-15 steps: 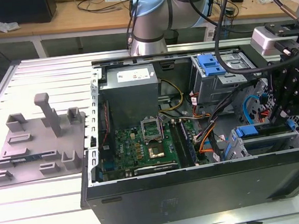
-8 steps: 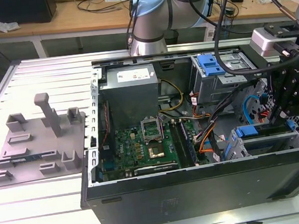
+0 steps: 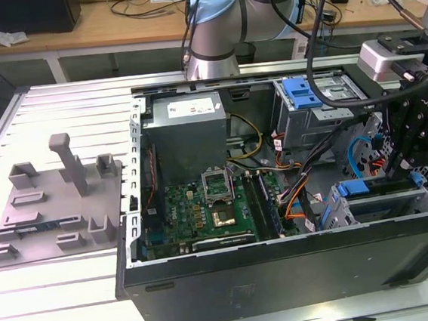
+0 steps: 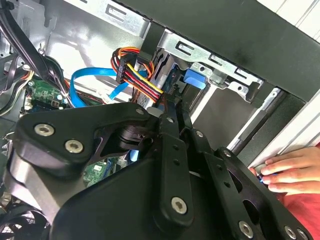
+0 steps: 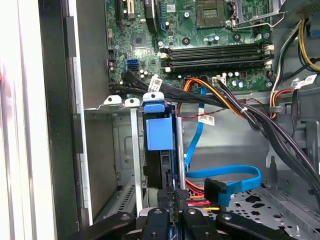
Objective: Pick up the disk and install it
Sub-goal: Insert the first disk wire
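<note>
The disk (image 3: pixel 361 187) stands on edge in a slot of the metal drive cage (image 3: pixel 389 206), at the front of the open computer case on the exterior view's right. Its blue bracket (image 5: pixel 160 133) faces the first wrist camera, and the bracket (image 4: pixel 194 80) also shows in the second wrist view. My gripper (image 3: pixel 394 167) hangs just above the cage. Its black fingers (image 5: pixel 167 197) sit close together at the disk's near end, in line with the slot. They grip the disk. My gripper (image 4: pixel 172 107) looks shut in both wrist views.
Orange, black and blue cables (image 5: pixel 225 180) crowd beside the cage. The motherboard (image 3: pixel 203 207), grey power supply (image 3: pixel 188 129) and a second cage with a blue latch (image 3: pixel 302 91) fill the case. A grey fixture (image 3: pixel 58 198) lies outside on the table. A person's hand (image 4: pixel 290 170) rests at the case's edge.
</note>
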`<state>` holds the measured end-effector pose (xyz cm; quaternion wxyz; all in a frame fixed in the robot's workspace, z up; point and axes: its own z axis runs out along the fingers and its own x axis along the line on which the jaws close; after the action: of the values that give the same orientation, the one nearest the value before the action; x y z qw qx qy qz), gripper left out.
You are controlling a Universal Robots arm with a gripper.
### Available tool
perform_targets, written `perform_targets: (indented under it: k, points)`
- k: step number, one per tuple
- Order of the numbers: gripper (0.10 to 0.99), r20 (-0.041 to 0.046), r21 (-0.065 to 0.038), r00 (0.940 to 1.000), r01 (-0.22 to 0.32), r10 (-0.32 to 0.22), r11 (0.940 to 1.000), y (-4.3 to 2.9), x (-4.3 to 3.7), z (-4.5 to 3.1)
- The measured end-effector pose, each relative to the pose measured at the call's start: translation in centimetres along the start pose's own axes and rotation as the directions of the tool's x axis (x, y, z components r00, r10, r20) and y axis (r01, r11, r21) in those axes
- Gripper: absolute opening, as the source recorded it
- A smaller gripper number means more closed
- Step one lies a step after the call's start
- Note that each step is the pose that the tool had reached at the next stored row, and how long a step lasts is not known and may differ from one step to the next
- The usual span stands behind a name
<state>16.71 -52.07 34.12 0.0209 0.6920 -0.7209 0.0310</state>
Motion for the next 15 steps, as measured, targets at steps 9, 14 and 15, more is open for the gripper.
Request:
perform_targets:
  k: [9,14,15]
  points:
    - [0.169,-0.0016,0.0,1.0,0.001,-0.001,1.0,-0.02,0.0,-1.48]
    - [0.169,-0.0013,0.001,0.9999,0.01,-0.01,0.9999,-0.01,-0.22,-1.48]
    - [0.169,-0.0012,0.001,0.9999,0.013,-0.013,0.9999,-0.01,-0.26,-1.48]
